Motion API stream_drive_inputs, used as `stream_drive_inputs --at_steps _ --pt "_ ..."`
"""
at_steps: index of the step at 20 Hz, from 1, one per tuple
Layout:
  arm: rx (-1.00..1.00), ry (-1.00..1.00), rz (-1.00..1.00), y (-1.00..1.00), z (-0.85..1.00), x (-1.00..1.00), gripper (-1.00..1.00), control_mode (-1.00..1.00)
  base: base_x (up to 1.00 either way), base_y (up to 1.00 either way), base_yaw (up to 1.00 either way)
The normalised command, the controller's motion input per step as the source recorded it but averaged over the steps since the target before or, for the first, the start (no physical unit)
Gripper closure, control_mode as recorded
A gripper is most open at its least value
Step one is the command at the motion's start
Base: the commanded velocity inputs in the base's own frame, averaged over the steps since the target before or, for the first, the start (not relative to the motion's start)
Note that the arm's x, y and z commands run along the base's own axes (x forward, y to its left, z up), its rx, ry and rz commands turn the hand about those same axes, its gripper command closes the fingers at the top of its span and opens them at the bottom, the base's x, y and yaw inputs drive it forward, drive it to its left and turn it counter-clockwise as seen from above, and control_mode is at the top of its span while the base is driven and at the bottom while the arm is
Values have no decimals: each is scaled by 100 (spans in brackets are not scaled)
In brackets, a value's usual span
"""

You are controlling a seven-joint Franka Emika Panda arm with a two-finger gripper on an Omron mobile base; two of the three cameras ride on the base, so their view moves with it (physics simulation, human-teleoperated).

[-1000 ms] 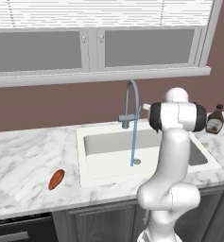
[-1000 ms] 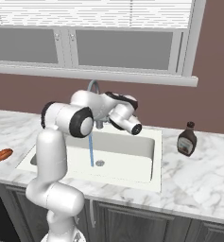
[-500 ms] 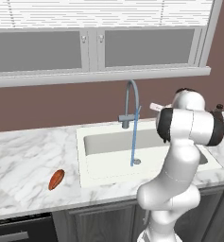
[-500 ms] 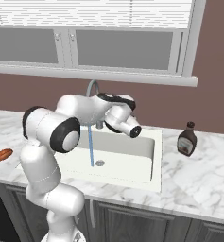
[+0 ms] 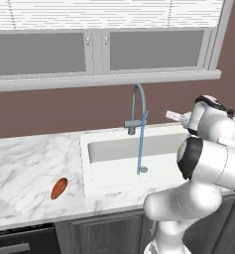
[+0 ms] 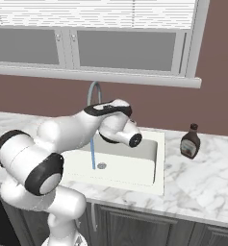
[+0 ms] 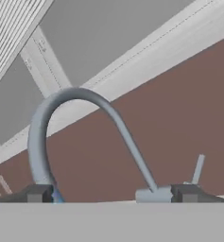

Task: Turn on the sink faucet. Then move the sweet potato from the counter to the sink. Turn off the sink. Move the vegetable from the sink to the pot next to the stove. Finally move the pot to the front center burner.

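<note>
Water runs in a thin blue stream [image 5: 139,149] from the sink faucet [image 5: 138,106] into the white sink [image 5: 101,178]. The sweet potato [image 5: 59,188] lies on the marble counter [image 5: 25,168], at about nine o'clock from the basin and well apart from it. In the hand view the gripper [image 7: 111,194] has its jaws spread wide, holding nothing, with the faucet's gooseneck arching just beyond its fingertips [image 7: 39,193] (the small lever stands near the right one). A brown bottle [image 6: 190,142] stands on the counter at three o'clock from the sink.
</note>
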Motion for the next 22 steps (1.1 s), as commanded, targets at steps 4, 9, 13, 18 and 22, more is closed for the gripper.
stream_drive_inputs --at_steps 4,9,13,18,22 --pt "-6 1 0 1 51 -87 -100 -100 0 0 0" --pt "-7 1 0 4 53 -87 -100 -100 0 0 0" --pt "-7 3 0 9 56 -87 -100 -100 0 0 0" --pt "-5 12 0 19 58 -87 -100 -100 0 0 0" --pt "-8 23 0 37 45 -81 -100 -100 0 0 0"
